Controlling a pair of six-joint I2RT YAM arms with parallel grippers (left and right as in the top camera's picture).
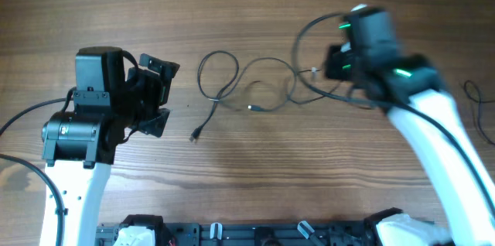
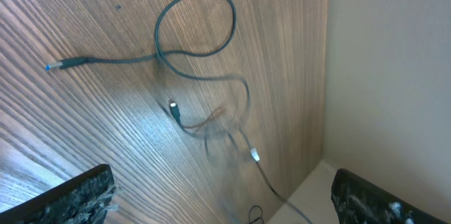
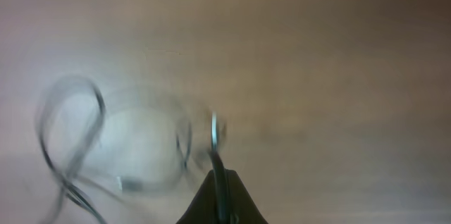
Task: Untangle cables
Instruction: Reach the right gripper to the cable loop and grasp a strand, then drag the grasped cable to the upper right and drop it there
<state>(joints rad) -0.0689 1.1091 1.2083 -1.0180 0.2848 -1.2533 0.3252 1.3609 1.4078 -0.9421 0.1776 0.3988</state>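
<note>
Near edge first: one plug end (image 1: pixel 196 134) lies flat on the worktop (image 1: pixel 255 14), left of centre, loose, nothing touching it. Its cord runs away from us into the cables (image 1: pixel 219 97), which sit mid-table as a small loop with a crossing and a wider, slacker loop to the right of it. A second plug (image 1: pixel 252 107) rests inside that spread.

Left gripper (image 1: pixel 164 95), toward the left edge: jaws wide open, nothing between them, well apart from the cords. In the left wrist view the left gripper (image 2: pixel 225 203) looks straight along the cables (image 2: pixel 158 56). We read that as parked and lined up to take the free end once there's slack.

Right gripper (image 1: pixel 332 64), toward the far right: in its own view the right gripper (image 3: pixel 220 192) is closed down to a narrow wedge, with one thin strand coming out of the tip. We judge it pinched on a strand of the cables (image 3: pixel 95 101), close to a small white tag (image 1: pixel 315 70). That view is smeared, so the exact grip point is uncertain.

Likely reason for the hold: pulling on one strand lets the crossings slide open while the rest stays on the wood.

Thin dark line (image 1: pixel 473 90) at the right edge: can't tell whether it's a cord or arm wiring.

Containers: none in view.
</note>
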